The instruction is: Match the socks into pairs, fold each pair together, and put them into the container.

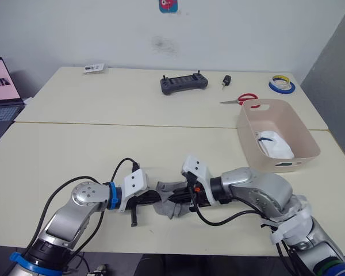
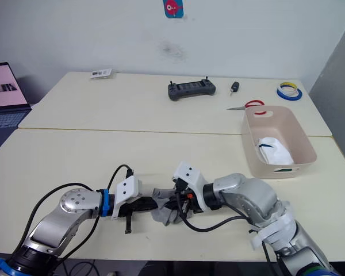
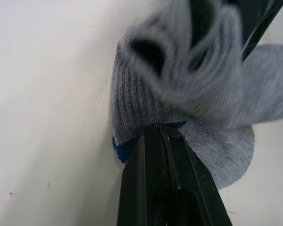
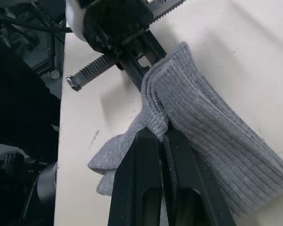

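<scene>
The grey socks (image 1: 171, 202) are pinched from both sides at the near edge of the table (image 1: 103, 144): the left gripper (image 3: 164, 134) is clenched on the fabric beside a blue mark, and the right gripper (image 4: 161, 136) is clenched on a ribbed cuff edge, the two meeting tip to tip over the bundle. Whether one sock or both of the pair are gathered in the bundle cannot be told for certain, as the cloth is bunched between the fingers. Farther out, to the right and beyond the arms, the container (image 1: 303, 138) is seen with a white sock (image 1: 274, 145) already lying inside; the green socks cannot be placed. A controller (image 1: 184, 83), scissors (image 1: 241, 99) and tape rolls (image 1: 282, 84) lie along the far side, and a laptop (image 1: 1, 86) sits at the far left. The fold of the grey pair is judged to be in hand. The next move calls for the folded bundle to be held by one gripper, released by the other, and carried right to the tub.
</scene>
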`<control>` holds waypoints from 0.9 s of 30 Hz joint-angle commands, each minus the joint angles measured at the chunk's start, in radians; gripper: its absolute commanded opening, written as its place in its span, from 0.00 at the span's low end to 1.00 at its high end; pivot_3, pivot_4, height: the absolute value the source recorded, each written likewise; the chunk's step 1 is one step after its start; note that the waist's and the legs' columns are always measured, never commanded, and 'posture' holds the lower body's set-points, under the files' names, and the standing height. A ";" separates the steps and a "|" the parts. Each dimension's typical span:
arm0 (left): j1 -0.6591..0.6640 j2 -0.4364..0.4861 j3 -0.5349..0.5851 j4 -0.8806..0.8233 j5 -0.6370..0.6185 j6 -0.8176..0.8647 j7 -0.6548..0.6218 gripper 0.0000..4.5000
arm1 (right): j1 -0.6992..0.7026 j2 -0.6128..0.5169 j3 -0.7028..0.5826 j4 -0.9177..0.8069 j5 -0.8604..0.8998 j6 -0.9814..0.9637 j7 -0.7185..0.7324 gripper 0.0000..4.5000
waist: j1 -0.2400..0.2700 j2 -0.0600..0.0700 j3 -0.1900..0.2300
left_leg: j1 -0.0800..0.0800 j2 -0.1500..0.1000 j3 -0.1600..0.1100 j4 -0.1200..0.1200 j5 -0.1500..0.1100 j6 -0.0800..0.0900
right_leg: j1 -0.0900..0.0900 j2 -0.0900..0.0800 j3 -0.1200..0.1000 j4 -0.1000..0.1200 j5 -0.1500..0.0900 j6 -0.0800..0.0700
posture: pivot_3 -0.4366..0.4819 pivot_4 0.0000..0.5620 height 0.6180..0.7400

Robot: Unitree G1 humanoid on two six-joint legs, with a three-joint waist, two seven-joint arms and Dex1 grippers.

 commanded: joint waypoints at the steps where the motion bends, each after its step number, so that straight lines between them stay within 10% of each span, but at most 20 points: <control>1: 0.011 0.002 0.005 -0.007 0.005 -0.007 0.004 0.00 | -0.022 0.023 0.020 0.010 -0.022 -0.038 0.005 0.01 | 0.000 0.000 0.000 | 0.000 0.000 0.000 0.000 0.000 0.000 | 0.000 0.000 0.000 0.000 0.000 0.000 | 0.48 0.27 0.97; 6: 0.030 0.032 0.065 -0.031 -0.021 0.013 0.009 0.00 | -0.016 0.033 0.006 0.015 -0.026 -0.035 0.008 0.19 | 0.000 0.000 0.000 | 0.000 0.000 0.000 0.000 0.000 0.000 | 0.000 0.000 0.000 0.000 0.000 0.000 | 0.48 0.27 0.97; 15: 0.059 0.070 0.251 -0.043 -0.096 0.084 0.054 0.00 | 0.003 -0.054 -0.094 -0.140 0.066 0.003 0.064 0.88 | 0.000 0.000 0.001 | 0.000 0.000 0.000 -0.001 0.000 0.000 | -0.001 -0.001 0.000 0.000 0.000 0.000 | 0.48 0.27 0.97; 22: -0.069 0.061 0.267 -0.148 -0.211 0.184 0.043 0.00 | 0.035 -0.161 -0.098 -0.133 -0.034 -0.171 0.084 0.75 | 0.003 -0.002 0.002 | -0.001 0.000 -0.001 0.000 0.000 0.000 | -0.001 -0.001 -0.001 -0.001 0.000 0.000 | 0.48 0.27 0.97; 27: -0.112 0.062 0.106 -0.223 -0.177 0.212 0.003 0.00 | 0.033 -0.120 0.016 -0.035 -0.172 -0.289 0.055 0.34 | -0.005 -0.002 0.002 | -0.001 0.000 0.002 -0.001 0.000 0.000 | -0.001 -0.001 0.000 -0.001 0.000 0.000 | 0.48 0.27 0.97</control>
